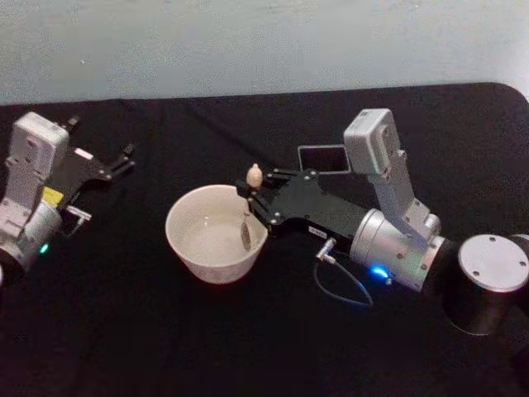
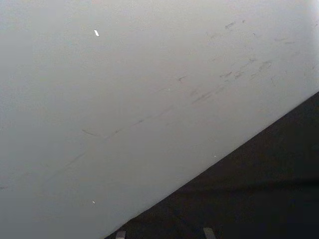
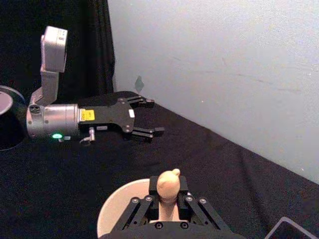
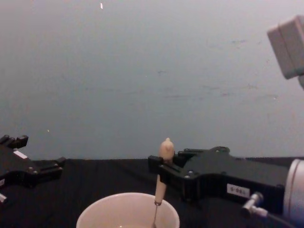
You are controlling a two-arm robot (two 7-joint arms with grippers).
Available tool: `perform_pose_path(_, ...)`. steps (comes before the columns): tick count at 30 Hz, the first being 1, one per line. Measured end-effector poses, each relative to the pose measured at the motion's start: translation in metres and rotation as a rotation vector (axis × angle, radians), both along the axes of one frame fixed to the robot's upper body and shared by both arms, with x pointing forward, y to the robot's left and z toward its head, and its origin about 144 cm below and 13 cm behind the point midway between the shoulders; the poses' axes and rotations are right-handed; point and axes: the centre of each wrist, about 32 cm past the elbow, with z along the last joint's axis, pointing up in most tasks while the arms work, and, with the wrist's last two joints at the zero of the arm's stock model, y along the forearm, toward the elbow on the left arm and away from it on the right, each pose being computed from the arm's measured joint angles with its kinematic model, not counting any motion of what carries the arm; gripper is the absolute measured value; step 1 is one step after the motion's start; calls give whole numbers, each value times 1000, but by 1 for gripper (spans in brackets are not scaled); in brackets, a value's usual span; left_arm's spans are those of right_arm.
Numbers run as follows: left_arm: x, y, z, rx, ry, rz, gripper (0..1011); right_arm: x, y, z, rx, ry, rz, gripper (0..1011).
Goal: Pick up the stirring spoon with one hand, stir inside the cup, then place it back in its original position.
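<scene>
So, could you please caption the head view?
Right gripper holds the stirring spoon in the cup; left gripper parked aside.

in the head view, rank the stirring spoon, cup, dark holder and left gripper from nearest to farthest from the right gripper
1. stirring spoon: clamped in the right gripper itself, bowl down in the cup.
2. cup: just below the gripper, on its left.
3. dark holder: behind the gripper, toward the wall.
4. left gripper: open, far over on the left side.
</scene>
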Motion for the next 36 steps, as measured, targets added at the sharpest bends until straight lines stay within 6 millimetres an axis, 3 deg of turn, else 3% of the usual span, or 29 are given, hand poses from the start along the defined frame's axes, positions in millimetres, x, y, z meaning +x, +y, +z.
perform_pose_path(20, 0, 0, 0, 0, 0, 0, 1001, -12, 10, -1, 3, 15, 70, 197)
perform_pose_path(36, 0, 0, 0, 0, 0, 0, 1001, 2, 31, -4, 1, 2, 34, 197)
